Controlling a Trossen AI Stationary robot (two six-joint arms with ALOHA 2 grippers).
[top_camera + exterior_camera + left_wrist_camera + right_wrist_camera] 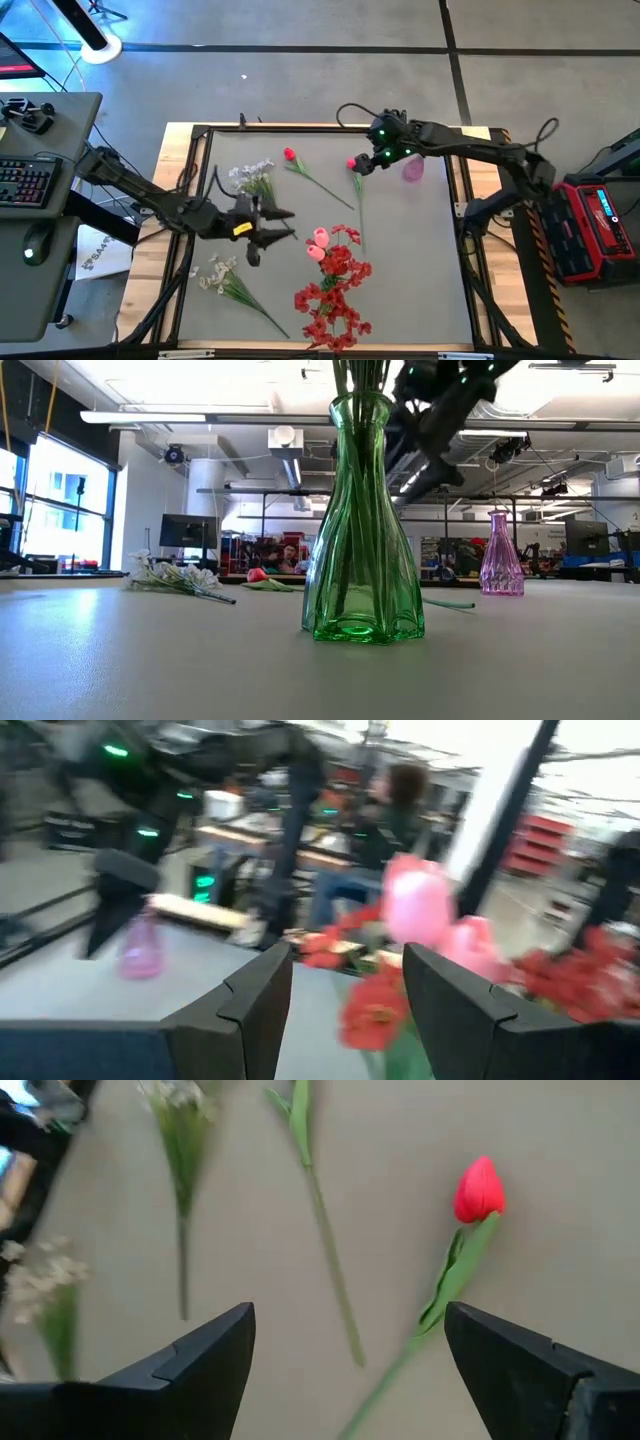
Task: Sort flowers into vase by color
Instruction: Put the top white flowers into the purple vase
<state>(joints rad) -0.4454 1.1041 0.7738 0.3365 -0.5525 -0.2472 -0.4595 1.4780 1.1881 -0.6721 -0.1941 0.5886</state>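
A green glass vase point(362, 530) stands near the table's front; red blossom clusters point(335, 292) and pink buds point(318, 245) stick up out of it. My left gripper point(285, 224) point(345, 955) is open, just left of those flowers, with nothing between its fingers. My right gripper point(362, 165) point(350, 1312) is open above a red bud point(478, 1190) that lies flat on its stem. A second red bud point(290, 155) and two white sprays point(250, 178) point(225, 280) lie on the table. An empty pink vase point(413, 170) point(500, 555) stands to the right of the right gripper.
The grey table top has a wooden rim point(180, 135). Bare surface lies in the right half of the table point(420, 260). A desk with a keyboard point(25, 180) stands off the table's left side, and a red-and-black case point(595, 225) off its right.
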